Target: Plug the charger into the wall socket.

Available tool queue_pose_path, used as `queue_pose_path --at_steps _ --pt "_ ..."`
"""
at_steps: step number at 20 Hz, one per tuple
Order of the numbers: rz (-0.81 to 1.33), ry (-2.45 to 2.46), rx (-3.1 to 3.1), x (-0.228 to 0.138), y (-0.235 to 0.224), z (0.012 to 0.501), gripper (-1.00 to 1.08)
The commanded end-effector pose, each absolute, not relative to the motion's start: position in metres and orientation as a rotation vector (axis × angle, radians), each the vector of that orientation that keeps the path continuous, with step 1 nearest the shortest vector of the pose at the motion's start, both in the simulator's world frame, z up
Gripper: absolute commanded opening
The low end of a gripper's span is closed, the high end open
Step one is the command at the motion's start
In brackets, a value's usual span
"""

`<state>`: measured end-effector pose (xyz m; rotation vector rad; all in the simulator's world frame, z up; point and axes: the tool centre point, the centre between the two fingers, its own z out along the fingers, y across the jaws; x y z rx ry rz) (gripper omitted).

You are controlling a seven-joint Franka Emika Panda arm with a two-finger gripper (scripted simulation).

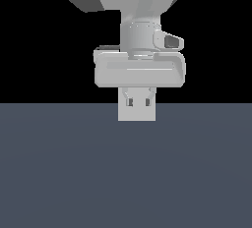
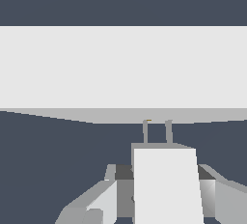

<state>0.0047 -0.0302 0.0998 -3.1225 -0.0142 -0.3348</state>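
Seen from the wrist, the hand (image 2: 164,189) grips the charger (image 2: 166,184) between closed fingers (image 2: 103,201), its two prongs touching or just short of the wall socket (image 2: 123,66). In the exterior view, the hand hides much of the socket above the surface (image 1: 126,173). No writing shows.

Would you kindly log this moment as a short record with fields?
charger: off-white block held between the jaws, two prongs forward
gripper: shut on the charger
wall socket: light-grey panel directly ahead, spanning the width of the wrist view
prongs: tips at the panel's lower edge; contact cannot be told
floor: dark blue-grey
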Motion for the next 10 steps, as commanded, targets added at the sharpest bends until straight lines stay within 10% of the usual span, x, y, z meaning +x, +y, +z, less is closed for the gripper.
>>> queue_pose_path --at_steps 1,10 --pt "-0.335 -0.014 -3.123 0.0124 -0.0301 0.0999 -1.0" --pt "-0.335 -0.014 -3.123 0.0197 -0.0302 0.1 -1.0"
